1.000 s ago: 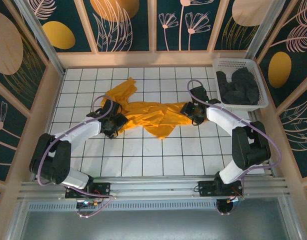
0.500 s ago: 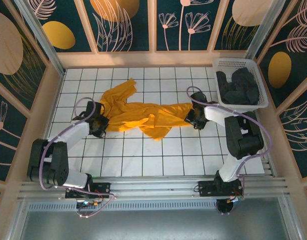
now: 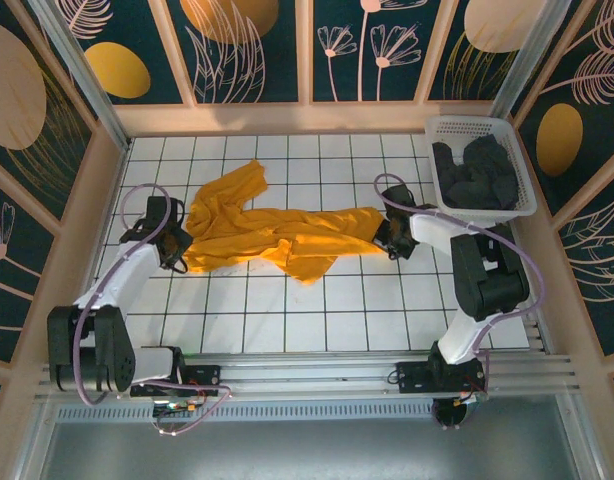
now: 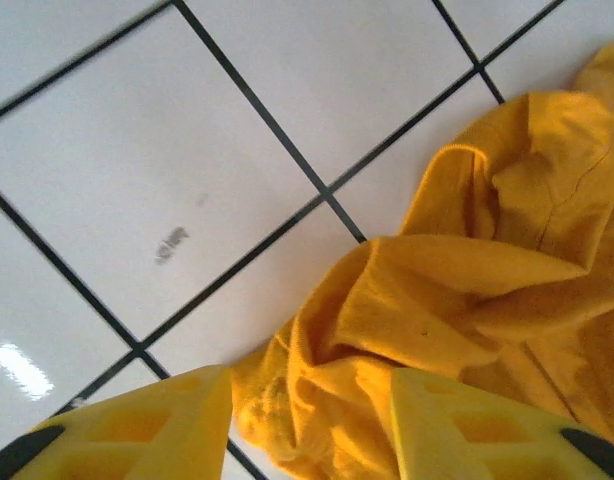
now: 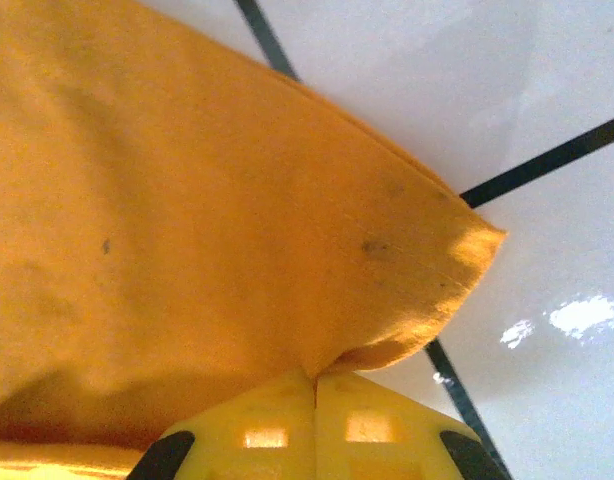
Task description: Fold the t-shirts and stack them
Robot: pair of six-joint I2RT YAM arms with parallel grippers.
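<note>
On the table (image 3: 287,320), right claw (image 5: 315,380) clamps one mustard t-shirt (image 3: 277,235); left claw (image 4: 309,378) apart.

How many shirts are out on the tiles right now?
1: the mustard shirt lies stretched across the middle tiles. Dark shirts sit heaped in the white basket at far right; how many, I cannot tell.

Matt cloth t-shirt (image 3: 277,235); glossy tiled table (image 3: 317,310)

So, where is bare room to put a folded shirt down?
Free: the near tiles between the mustard shirt and the arm bases; the far rows left of the basket. Crowded: the middle, shirt spanning left gripper to right gripper.
</note>
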